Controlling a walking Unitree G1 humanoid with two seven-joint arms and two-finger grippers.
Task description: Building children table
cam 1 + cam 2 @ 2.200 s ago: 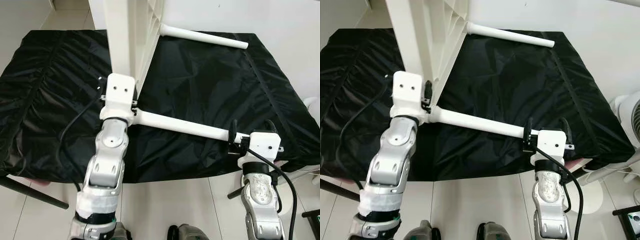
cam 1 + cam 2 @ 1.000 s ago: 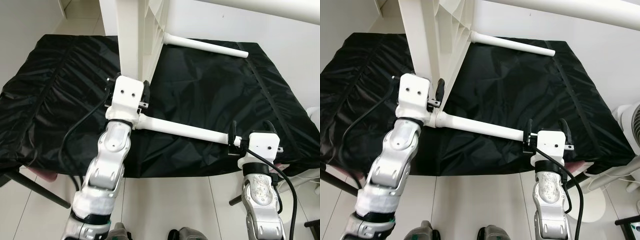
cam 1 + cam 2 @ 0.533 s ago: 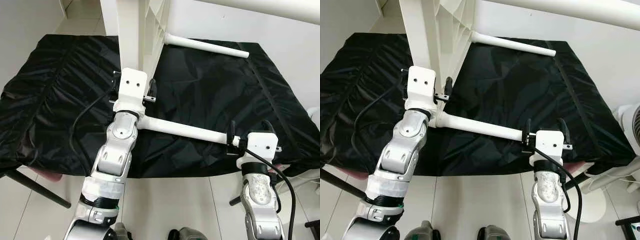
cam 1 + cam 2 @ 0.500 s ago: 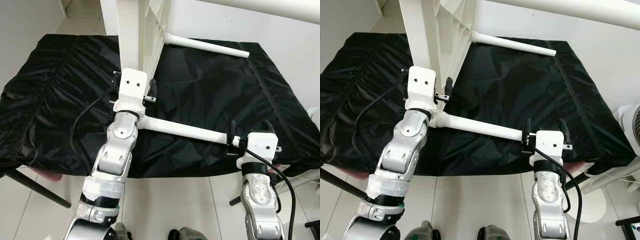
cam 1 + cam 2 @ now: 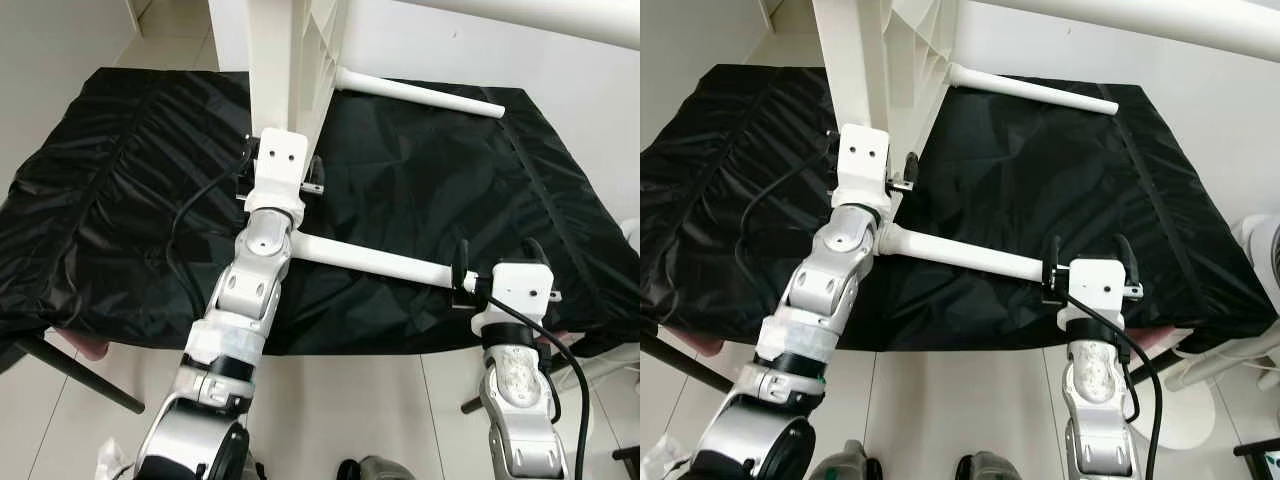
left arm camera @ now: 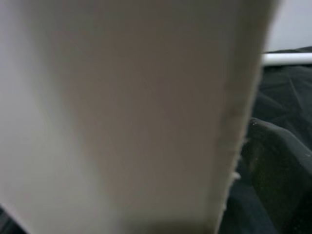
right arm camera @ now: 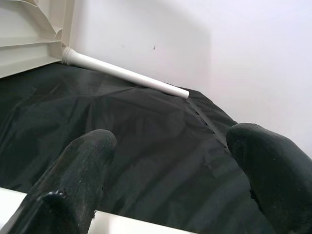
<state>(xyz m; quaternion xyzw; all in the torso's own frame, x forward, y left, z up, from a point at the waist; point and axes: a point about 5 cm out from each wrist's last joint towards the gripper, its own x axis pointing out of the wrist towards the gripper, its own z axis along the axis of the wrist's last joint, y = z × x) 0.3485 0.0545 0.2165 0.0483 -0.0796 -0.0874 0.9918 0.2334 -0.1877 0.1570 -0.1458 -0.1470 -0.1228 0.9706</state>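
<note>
One black cloth covers the work surface, and on it the white ribbed tabletop stands on edge at the far left, two round white legs pointing right. Left gripper is open around the tabletop's edge; right gripper straddles the near leg's tip, fingers apart.

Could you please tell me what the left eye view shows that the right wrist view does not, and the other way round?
Left eye view: both silver arms, with the left gripper at the edge of the upright white tabletop, and the near leg running from the tabletop towards the right gripper. Right wrist view: a close look at the right gripper's black fingers, set wide apart. Shared: the far leg and the black cloth.
</note>
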